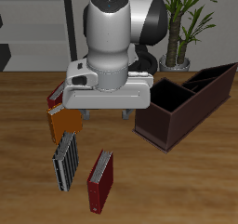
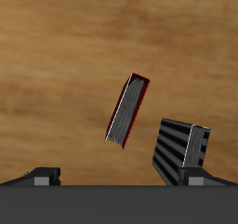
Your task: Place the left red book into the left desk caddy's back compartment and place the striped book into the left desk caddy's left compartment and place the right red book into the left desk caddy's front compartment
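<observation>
My gripper hangs open and empty well above the table, over the books. The left red book, crimson with pale page edges, lies nearest the table's front edge; the wrist view shows it ahead of the open fingertips. Beside it lies the striped book, close to one fingertip in the wrist view. The right red book, small and dark red, lies farther back, partly hidden behind the hand. The left desk caddy, a long dark maroon box, stands apart from the books.
A plain orange book lies between the dark red book and the striped book. A potted plant stands behind the caddy. The robot's white arm hides the table's back middle.
</observation>
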